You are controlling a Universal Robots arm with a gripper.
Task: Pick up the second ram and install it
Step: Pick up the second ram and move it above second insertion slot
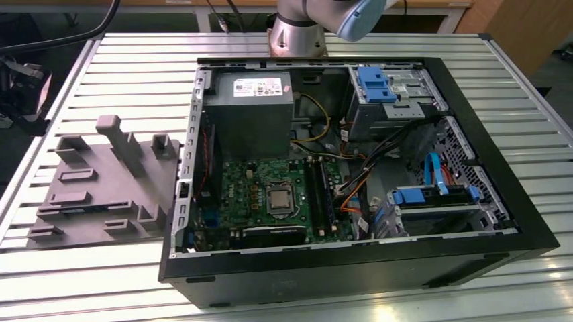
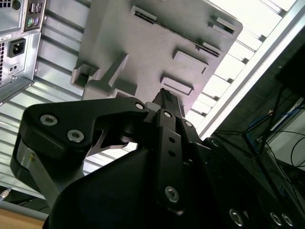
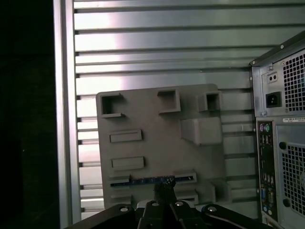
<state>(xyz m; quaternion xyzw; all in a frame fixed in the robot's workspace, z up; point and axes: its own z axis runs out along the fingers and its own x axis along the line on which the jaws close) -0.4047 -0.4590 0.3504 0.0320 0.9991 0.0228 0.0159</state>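
Observation:
In the first wrist view the second ram (image 3: 143,181), a thin dark strip with a bluish edge, lies in a long slot of the grey holder tray (image 3: 157,138). My gripper (image 3: 165,190) hangs well above the tray. Its dark fingertips are pressed together and overlap the ram's middle in the picture. Nothing sits between them. In the second wrist view the gripper (image 2: 164,98) points down at the same tray (image 2: 143,43) with its fingers closed. The exterior view shows the tray (image 1: 94,194) to the left of the open computer case (image 1: 358,181).
Inside the case lie a green motherboard (image 1: 259,194) with long memory slots (image 1: 318,191), a grey power supply (image 1: 246,111), blue drive brackets (image 1: 376,84) and loose cables. The tray carries thick grey posts (image 1: 112,131). The case's rear panel (image 3: 281,143) stands beside the tray on the slatted table (image 3: 167,38).

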